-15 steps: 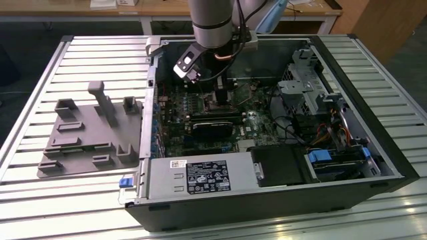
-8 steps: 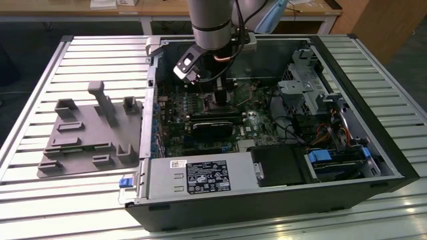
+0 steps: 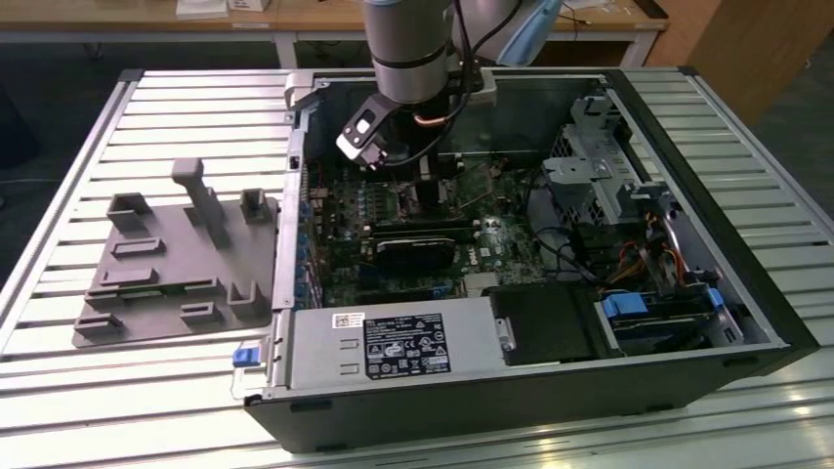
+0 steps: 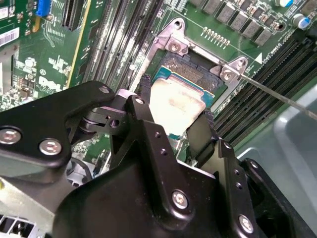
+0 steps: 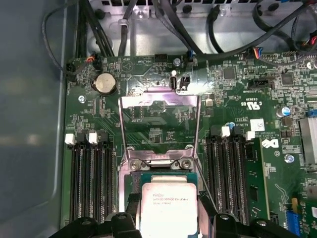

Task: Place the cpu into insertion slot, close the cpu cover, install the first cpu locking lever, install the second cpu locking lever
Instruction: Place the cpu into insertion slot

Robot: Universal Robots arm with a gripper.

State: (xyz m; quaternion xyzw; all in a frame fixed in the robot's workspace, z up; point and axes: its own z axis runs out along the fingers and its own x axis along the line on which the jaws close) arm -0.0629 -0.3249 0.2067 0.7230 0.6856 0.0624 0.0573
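Hand clamped on the cpu, with one black finger against each of two opposite edges (metal top facing up). The cpu lies over the insertion slot, with a strip of dark pin field uncovered beyond it; seating cannot be confirmed. In the first wrist view the cpu cover stands open, tilted back from the slot. Memory slots flank the socket. The arm reaches into the open computer case on the slatted bench.

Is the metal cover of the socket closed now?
No, in the first wrist view the cover is swung open, away from the chip in the gripper.
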